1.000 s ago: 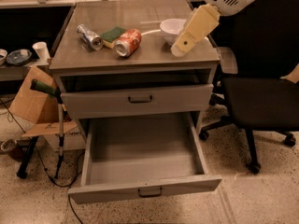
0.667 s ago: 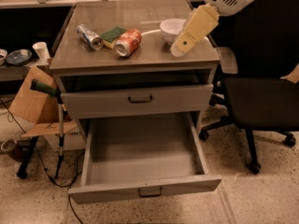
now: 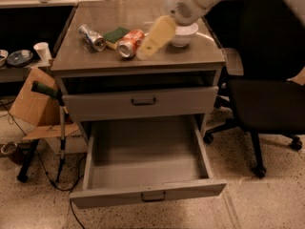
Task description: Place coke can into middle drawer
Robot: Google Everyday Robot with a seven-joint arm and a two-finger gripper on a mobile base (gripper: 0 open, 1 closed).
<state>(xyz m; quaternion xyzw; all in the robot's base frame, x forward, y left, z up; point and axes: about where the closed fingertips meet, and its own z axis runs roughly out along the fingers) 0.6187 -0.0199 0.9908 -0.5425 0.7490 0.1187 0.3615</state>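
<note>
Matt plastic jaws well higher than the glossy metal coke can (image 3: 130, 43).

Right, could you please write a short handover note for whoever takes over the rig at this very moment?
Gripper: high over the cabinet top, contact with the coke can cannot be told.
Coke can: on its side on the cabinet top, next to a green sponge, with a silver can further left and a white bowl to the right.
Middle drawer: pulled open, can not in it.
Done: drawer is open.
Left: grasp the coke can, lift it, lower it into the middle drawer, release.
</note>
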